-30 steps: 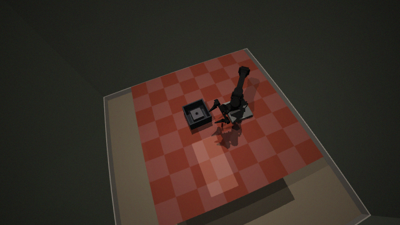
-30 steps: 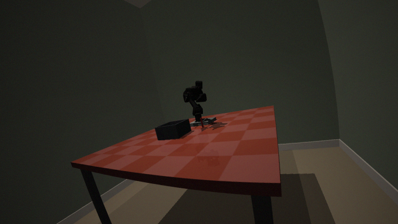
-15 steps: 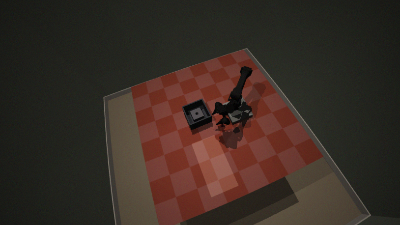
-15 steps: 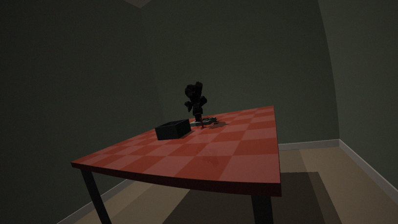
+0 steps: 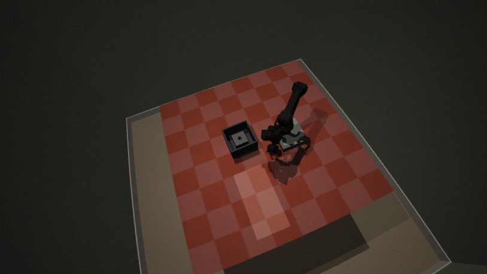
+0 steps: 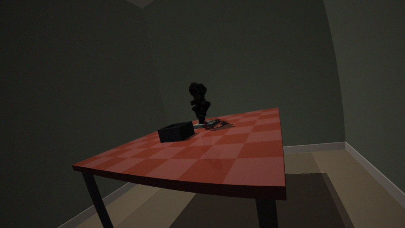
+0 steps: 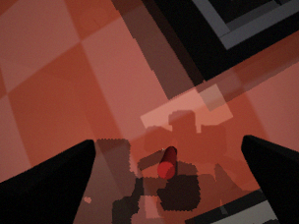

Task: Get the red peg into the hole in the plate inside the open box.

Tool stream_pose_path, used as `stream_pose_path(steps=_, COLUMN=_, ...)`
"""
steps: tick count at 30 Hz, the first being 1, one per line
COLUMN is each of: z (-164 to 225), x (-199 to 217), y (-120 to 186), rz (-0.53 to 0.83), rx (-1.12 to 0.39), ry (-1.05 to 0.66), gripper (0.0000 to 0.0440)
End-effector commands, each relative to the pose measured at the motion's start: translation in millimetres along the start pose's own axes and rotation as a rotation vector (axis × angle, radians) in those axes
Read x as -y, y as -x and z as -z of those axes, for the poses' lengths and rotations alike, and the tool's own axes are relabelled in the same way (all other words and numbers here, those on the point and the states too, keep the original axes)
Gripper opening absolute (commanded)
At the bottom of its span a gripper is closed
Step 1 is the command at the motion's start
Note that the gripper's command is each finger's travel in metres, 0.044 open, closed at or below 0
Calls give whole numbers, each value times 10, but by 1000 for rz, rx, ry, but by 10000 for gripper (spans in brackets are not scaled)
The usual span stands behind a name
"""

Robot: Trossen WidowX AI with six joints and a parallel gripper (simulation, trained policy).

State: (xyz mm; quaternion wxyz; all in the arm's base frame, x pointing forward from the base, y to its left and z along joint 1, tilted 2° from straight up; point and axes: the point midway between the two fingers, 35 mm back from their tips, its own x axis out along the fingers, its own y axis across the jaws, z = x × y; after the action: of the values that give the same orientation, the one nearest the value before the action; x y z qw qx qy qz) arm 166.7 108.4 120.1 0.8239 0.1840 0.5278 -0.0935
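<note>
Now, nothing in the wide-open end effector [image 5: 270, 142] [image 6: 200, 106] [image 7: 168, 141]. Below it, near the box [image 5: 244, 150] [image 6: 169, 135] [image 7: 209, 69] at one o'clock in the wrist view, on to the upright red peg [image 6: 205, 125] [image 7: 169, 161] on the worktop [image 5: 218, 218] [image 6: 198, 170] [image 7: 44, 59]. Could knock it over by coming down crooked.

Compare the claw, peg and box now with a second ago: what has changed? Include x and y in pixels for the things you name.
The claw [image 5: 267, 143] [image 6: 201, 108] [image 7: 169, 144] has swung downward and drawn in from the box [image 5: 245, 149] [image 6: 173, 133] [image 7: 180, 36] toward the arm's base. Nothing was taken hold of or let go. The red peg [image 6: 205, 125] [image 7: 169, 159] still stands upright outside the box, which has not visibly moved.
</note>
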Motion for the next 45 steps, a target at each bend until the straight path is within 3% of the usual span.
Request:
stream_pose_path(steps=1, z=47, x=-12, y=-17, rz=33, rx=-56, ry=-57, gripper=440)
stream_pose_path(steps=13, z=206, x=-55, y=-215, rz=135, rx=-191, ry=-192, gripper=439)
stream_pose_path(steps=28, z=409, x=-21, y=-682, rz=203, rx=-235, ry=-234, gripper=425)
stream_pose_path(steps=42, z=504, x=66, y=-928, rz=294, rx=-272, ry=-258, gripper=68)
stream_pose_path(steps=45, z=503, x=82, y=-943, rz=320, rx=-273, ry=-260, gripper=11)
